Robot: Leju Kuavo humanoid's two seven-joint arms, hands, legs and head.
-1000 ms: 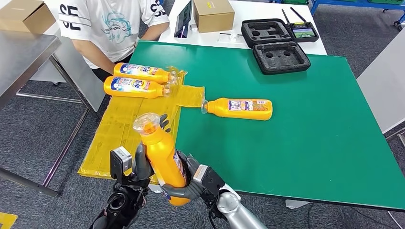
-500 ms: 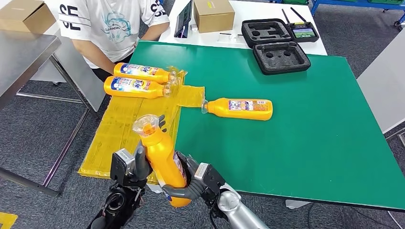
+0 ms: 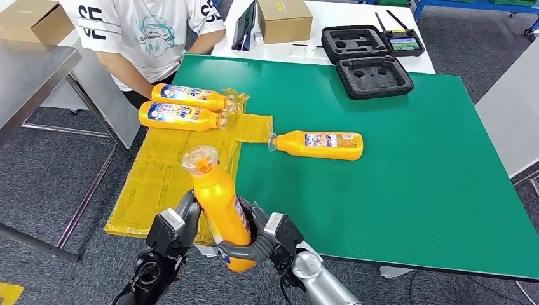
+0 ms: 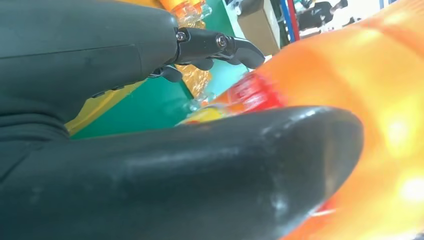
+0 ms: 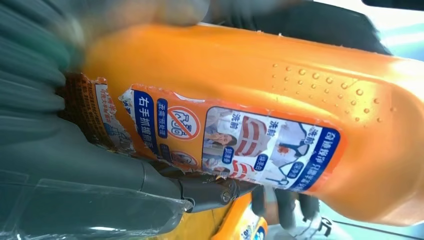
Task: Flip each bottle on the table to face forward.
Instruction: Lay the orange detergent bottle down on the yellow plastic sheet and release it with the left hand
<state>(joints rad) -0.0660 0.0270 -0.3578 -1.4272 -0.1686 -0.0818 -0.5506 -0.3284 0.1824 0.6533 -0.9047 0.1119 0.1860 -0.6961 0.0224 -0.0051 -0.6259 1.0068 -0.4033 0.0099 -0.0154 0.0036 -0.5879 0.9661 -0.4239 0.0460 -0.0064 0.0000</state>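
Near the front edge of the green table [image 3: 407, 159], the tall orange plastic bottle with a clear cap [image 3: 218, 203] stands almost upright between both hands, above the border between the green surface and the yellow crinkled plastic sheet [image 3: 159, 171].

Change over the last second:
- The left hand [image 3: 177, 223] has lowered and closed in against the bottle's left side. Its fingers now press the body, as the left wrist view confirms with a dark finger [image 4: 200, 170] lying along the orange wall.
- The right hand [image 3: 260, 238] keeps its grip round the lower body. The right wrist view shows its fingers [image 5: 100, 175] wrapped over the torn back label [image 5: 235, 145].
- The cap end has shifted slightly to the right and the bottle stands a little straighter.

Meaning for the task: the right hand grips the bottle with the open left hand against it, which in judgement is a two-handed re-grip to rotate it about its long axis. The back label faces the right palm, so the flip is probably not yet complete.

Remaining items:
- Two orange bottles with blue front labels [image 3: 181, 107] lie side by side on the sheet's far end, near a seated person in a white shirt [image 3: 149, 32].
- One orange bottle [image 3: 321, 145] lies on its side mid-table; its back label faces up.
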